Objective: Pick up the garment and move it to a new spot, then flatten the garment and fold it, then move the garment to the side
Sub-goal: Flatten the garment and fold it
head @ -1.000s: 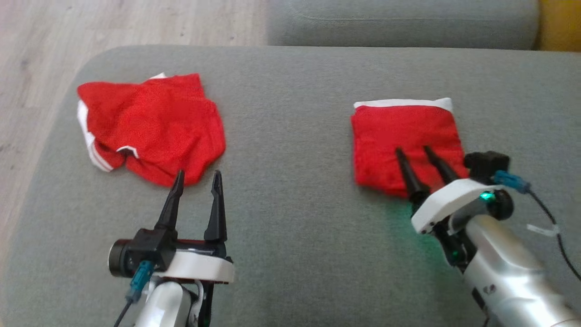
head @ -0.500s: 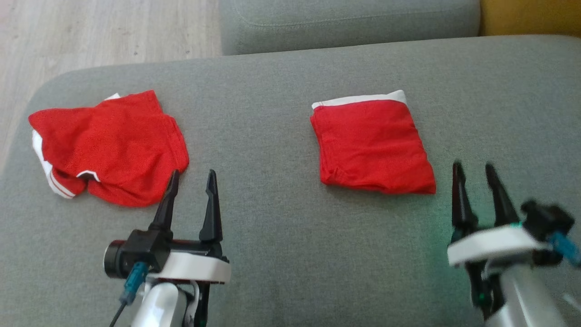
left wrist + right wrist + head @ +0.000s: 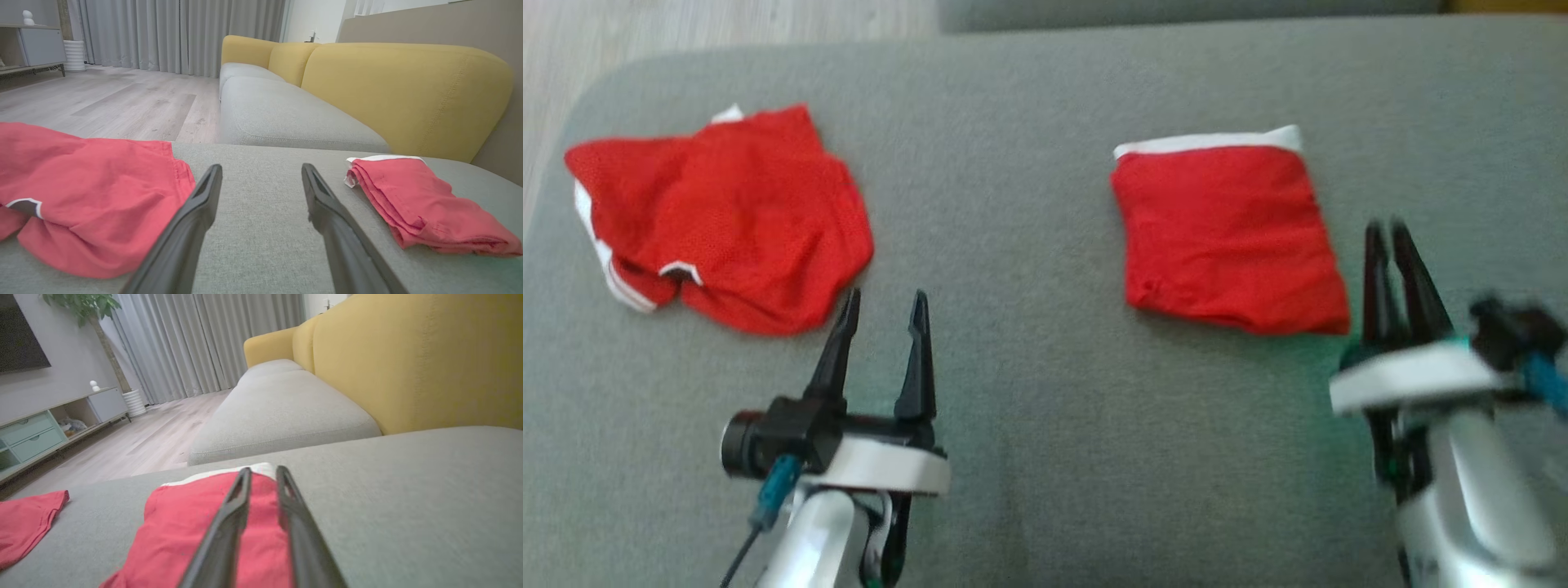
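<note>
Folded garment (image 3: 1229, 233), red with a white band along its far edge, lies flat on the right half of the grey cushion (image 3: 1045, 106) in front of you. Your right gripper (image 3: 1387, 229) is just beside its near right corner, jaws narrowed to a slim gap and gripping nothing. Well apart to the left lies a crumpled red garment (image 3: 727, 212). Your left gripper (image 3: 886, 294) points at its near edge, jaws wide and empty. Bare cushion separates the two pieces. Beyond stand a yellow backrest (image 3: 408, 90), wood floor (image 3: 122, 102) and grey curtains (image 3: 175, 36).
</note>
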Tool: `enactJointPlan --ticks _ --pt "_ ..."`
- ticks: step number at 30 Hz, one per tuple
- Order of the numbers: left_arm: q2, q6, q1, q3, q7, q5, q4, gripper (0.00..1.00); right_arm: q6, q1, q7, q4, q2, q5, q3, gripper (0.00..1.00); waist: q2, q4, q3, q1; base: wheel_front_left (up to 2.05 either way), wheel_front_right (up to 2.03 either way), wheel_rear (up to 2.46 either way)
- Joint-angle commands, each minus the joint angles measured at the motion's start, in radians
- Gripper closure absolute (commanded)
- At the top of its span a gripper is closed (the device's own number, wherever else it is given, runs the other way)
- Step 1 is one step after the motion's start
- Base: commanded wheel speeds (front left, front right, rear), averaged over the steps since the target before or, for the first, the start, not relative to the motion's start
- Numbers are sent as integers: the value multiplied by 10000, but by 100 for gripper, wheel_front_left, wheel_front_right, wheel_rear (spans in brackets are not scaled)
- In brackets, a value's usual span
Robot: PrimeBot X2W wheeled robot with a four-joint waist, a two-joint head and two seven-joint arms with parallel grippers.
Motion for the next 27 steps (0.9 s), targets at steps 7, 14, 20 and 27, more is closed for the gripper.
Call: enactJointPlan --ticks 7,14,20,27 --pt "33 2 -922 -170 -65 -183 -322 0 65 -2529 572 1285 -119 -431 153 100 0 977 1307 -1 0 0 0" --pt "33 100 -1276 -412 -65 -322 -320 0 65 -4006 720 4214 -213 -771 -19 100 0 1428 1632 -1 0 0 0" --pt "33 182 -1340 -375 -65 -569 -326 0 65 -4808 146 5450 -50 -367 260 100 0 1513 1540 -1 0 0 0" --pt "33 199 -1330 -352 -65 -551 -333 0 65 -5013 -222 5675 62 56 1644 100 0 1484 1389 -1 0 0 0"
